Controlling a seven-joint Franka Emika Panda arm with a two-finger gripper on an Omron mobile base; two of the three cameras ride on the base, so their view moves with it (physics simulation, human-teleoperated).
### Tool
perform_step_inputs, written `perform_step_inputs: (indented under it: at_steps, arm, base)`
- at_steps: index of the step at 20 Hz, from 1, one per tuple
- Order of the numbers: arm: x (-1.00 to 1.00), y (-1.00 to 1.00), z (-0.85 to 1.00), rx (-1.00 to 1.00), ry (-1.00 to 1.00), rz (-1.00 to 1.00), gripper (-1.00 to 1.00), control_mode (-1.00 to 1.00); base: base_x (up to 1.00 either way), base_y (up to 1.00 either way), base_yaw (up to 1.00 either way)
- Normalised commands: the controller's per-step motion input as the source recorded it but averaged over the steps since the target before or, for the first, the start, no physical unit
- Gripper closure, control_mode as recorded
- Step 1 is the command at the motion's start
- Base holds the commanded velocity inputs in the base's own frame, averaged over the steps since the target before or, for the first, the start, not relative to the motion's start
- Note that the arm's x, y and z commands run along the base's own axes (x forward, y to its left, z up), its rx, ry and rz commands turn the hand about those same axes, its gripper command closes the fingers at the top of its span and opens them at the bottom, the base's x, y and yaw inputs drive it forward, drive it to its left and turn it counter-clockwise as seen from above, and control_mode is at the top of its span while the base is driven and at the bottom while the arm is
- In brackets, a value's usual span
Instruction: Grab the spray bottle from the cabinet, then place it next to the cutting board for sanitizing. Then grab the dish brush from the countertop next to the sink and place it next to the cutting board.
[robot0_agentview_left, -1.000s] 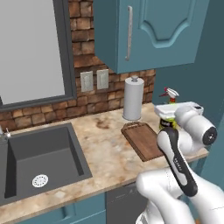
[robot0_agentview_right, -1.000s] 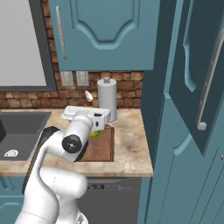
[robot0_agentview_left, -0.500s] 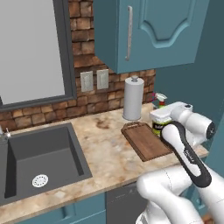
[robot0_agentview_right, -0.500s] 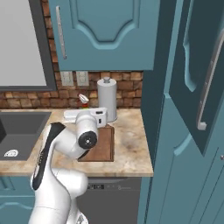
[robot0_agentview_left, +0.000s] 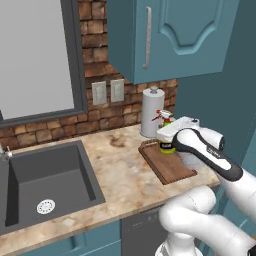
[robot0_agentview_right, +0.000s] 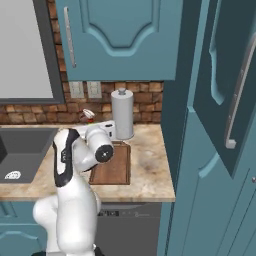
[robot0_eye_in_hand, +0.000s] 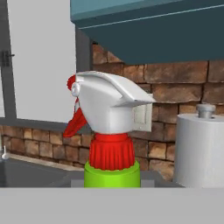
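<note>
Gripper (robot0_agentview_left: 167, 136) clamped on the spray bottle (robot0_agentview_left: 166, 131), bottle upright above the cutting board (robot0_agentview_left: 167, 165), paper-towel roll (robot0_agentview_left: 151, 112) just behind

1. No text, brand, number or sign can be read anywhere in these views.
2. The spray bottle (robot0_agentview_left: 166, 144) carries a yellow label with dark marks, too small and blurred to make out.

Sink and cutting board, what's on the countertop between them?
Nothing: bare countertop separates the sink from the cutting board, in the left base view.
</note>
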Motion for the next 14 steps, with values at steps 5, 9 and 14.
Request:
perform_step_inputs:
  at_steps: [5,9,14]
  arm:
    - [0.31,0.51,-0.45,0.0,-0.12,0.1,1.0,-1.0]
    - [0.38,0.34,-0.22,0.02,-0.03,0.06,1.0,-1.0]
    - [0.22,0.31,-0.15,0.02,0.0,0.04,1.0,-1.0]
  base:
    - [0.0,0.0,0.0]
    - [0.0,0.0,0.0]
    - [0.0,0.0,0.0]
